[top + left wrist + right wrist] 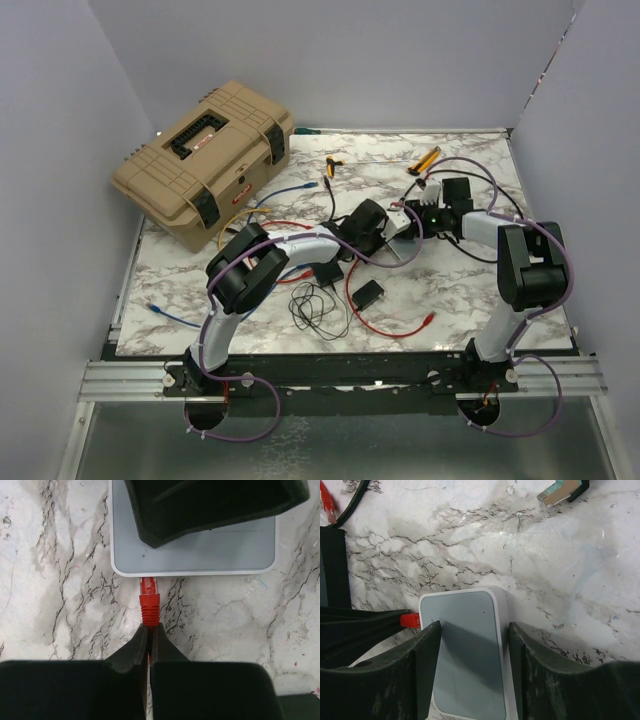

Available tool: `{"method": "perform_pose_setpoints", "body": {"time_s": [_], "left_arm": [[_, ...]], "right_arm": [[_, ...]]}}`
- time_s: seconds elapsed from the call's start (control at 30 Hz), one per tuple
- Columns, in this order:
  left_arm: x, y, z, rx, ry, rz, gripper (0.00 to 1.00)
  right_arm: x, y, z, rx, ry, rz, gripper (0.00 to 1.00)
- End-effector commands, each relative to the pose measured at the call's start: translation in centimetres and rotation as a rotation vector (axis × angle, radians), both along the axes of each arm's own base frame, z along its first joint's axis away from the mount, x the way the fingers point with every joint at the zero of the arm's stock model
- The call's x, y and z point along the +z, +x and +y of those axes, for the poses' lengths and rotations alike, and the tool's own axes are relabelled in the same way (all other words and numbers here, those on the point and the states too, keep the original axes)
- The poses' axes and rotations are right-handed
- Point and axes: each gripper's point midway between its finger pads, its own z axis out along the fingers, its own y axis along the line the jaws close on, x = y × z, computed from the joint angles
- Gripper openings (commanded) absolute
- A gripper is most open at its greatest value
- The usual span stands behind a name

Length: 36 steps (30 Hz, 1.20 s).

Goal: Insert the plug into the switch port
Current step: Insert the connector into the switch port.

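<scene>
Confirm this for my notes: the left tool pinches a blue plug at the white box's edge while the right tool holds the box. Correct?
Not quite: the plug is red, not blue, as the left wrist view shows. The rest stands: the left tool pinches it at the white box edge while the right tool holds the box.
</scene>
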Motion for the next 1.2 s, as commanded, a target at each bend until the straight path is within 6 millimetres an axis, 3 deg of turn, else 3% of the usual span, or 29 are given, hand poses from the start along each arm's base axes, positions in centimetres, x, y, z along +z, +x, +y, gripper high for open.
{"method": "perform_pose_setpoints", "body": {"time_s": [0.0, 0.33, 0.47, 0.67, 0.87, 1.03, 1.17], "left_arm": [[2.2, -0.5, -6.0, -0.053, -0.258, -0.086, 0.00], [3.9, -0.3, -7.7, -0.042, -0.331, -0.142, 0.00], [2.9, -0.3, -6.8, -0.026, -0.294, -0.142, 0.00], [1.1, -0.7, -6.3, -0.019, -0.259, -0.106, 0.01], [1.7, -0.2, -5.9, 0.025, -0.256, -0.119, 0.20], [2.4, 0.7, -4.4, 0.087, -0.258, -0.111, 0.44], [2.8, 1.3, -2.9, 0.143, -0.257, -0.105, 0.55]], "right_arm": [[0.4, -12.3, 8.4, 0.292, 0.349, 0.434, 0.55], [0.7, -13.2, 9.2, 0.311, 0.345, 0.462, 0.55], [0.3, -10.2, 7.0, 0.169, 0.173, 0.375, 0.55], [1.8, -4.9, 1.8, -0.119, 0.018, 0.217, 0.56], [3.2, -2.7, -1.2, -0.277, -0.101, 0.106, 0.59], [4.2, -2.2, -2.7, -0.357, -0.148, 0.042, 0.67], [4.6, -2.2, -3.5, -0.392, -0.174, 0.020, 0.72]]}}
